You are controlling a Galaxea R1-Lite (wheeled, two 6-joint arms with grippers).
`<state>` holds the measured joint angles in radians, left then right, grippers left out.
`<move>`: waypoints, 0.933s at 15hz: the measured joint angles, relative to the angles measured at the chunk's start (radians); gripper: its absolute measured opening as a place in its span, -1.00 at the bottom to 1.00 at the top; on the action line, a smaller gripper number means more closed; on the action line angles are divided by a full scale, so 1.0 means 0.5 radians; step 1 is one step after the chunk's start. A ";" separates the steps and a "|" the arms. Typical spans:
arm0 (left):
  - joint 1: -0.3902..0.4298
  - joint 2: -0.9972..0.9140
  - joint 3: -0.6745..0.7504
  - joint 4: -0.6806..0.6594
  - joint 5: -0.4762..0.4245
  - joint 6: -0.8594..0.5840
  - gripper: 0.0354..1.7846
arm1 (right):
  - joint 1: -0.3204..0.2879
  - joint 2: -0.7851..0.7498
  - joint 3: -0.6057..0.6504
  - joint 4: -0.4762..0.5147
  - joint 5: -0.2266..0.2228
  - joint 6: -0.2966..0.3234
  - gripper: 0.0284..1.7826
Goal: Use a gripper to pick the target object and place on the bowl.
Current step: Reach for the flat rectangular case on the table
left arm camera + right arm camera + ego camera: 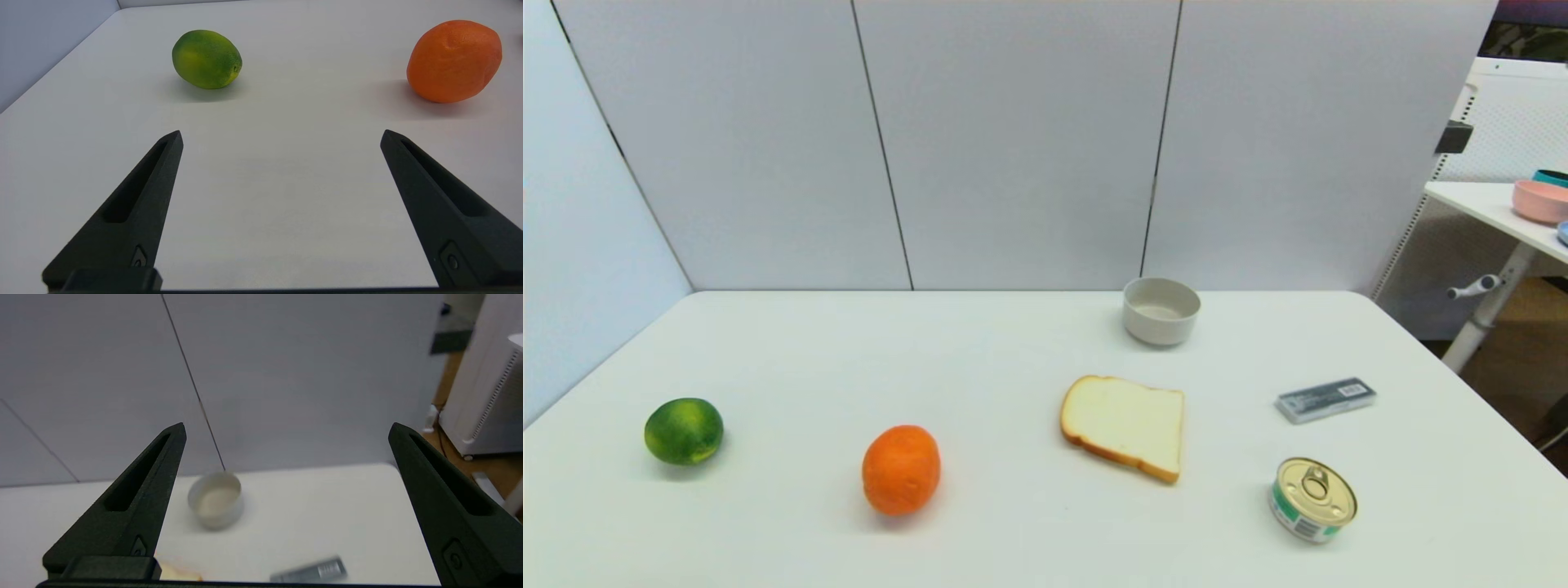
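Note:
The flat grey pack with a white label strip [1325,399] lies on the white table at the right, between the bowl and the tin can. The off-white bowl [1161,309] stands empty near the table's back edge. Neither arm shows in the head view. My right gripper [287,428] is open and empty, held above the table's near side; its view shows the bowl [216,500] ahead and the pack [311,571] closer in. My left gripper [281,136] is open and empty, low over the table's left part.
A bread slice [1125,425] lies in front of the bowl. A gold-topped tin can [1312,499] stands near the pack. An orange [901,469] and a green lime [684,430] sit at the left. A side table with a pink bowl [1540,201] stands far right.

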<state>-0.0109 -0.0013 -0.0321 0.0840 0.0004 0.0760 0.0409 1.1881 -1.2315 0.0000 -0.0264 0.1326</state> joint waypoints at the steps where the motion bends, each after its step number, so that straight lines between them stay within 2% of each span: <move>1: 0.000 0.000 0.000 0.000 -0.001 -0.001 0.91 | 0.009 0.157 -0.153 0.011 0.001 -0.001 0.92; 3: 0.000 0.000 0.000 0.000 -0.001 -0.001 0.91 | 0.017 0.469 -0.449 0.056 0.001 0.000 0.92; 5: 0.000 0.000 0.000 -0.001 -0.001 0.000 0.91 | 0.021 0.753 -0.712 0.205 0.000 0.002 0.92; 9: 0.000 0.000 0.000 0.000 -0.001 0.000 0.91 | 0.025 1.168 -1.077 0.792 -0.053 0.052 0.92; 11: 0.000 0.000 0.000 -0.001 -0.001 0.000 0.91 | 0.047 1.316 -1.189 0.981 -0.102 0.192 0.92; 12: 0.000 0.000 0.000 0.000 -0.001 0.000 0.91 | 0.068 1.372 -1.218 1.026 -0.166 0.289 0.92; 14: 0.000 0.000 0.000 0.000 -0.001 0.000 0.91 | 0.121 1.458 -1.244 1.137 -0.356 0.500 0.92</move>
<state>-0.0109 -0.0013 -0.0321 0.0840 0.0000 0.0760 0.1013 1.9170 -1.8536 0.5685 -0.2045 0.3828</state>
